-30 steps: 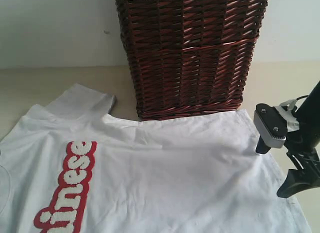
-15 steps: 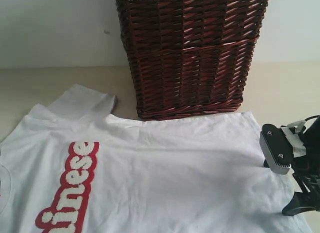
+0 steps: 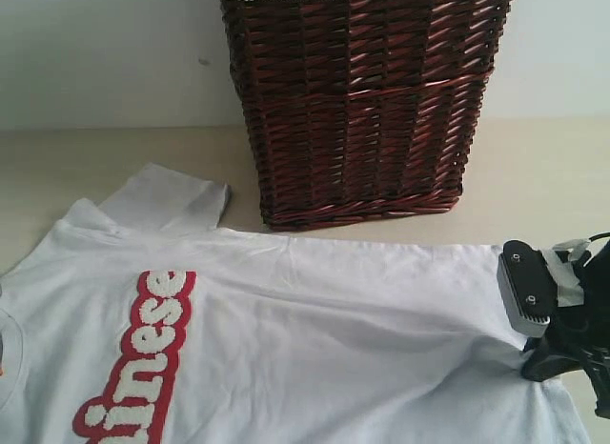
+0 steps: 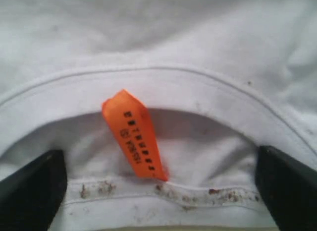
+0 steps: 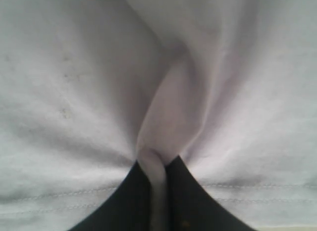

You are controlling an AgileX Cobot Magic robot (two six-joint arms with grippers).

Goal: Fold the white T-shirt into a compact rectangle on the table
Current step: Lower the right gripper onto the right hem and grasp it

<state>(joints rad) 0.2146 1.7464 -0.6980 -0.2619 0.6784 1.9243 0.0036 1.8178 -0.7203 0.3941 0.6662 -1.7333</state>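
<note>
Inside your right gripper (image 5: 157, 191), clenched, a white T-shirt (image 3: 334, 339) fold, inside your left gripper (image 4: 158, 191), open, nothing.

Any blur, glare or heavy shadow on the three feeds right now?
Exterior view: even light, no glare on the white T-shirt, slightly soft. Left wrist view: orange neck tag fairly sharp, cloth beyond it blurred. Right wrist view: very close, soft, grey shading around the pinched fold.
</note>
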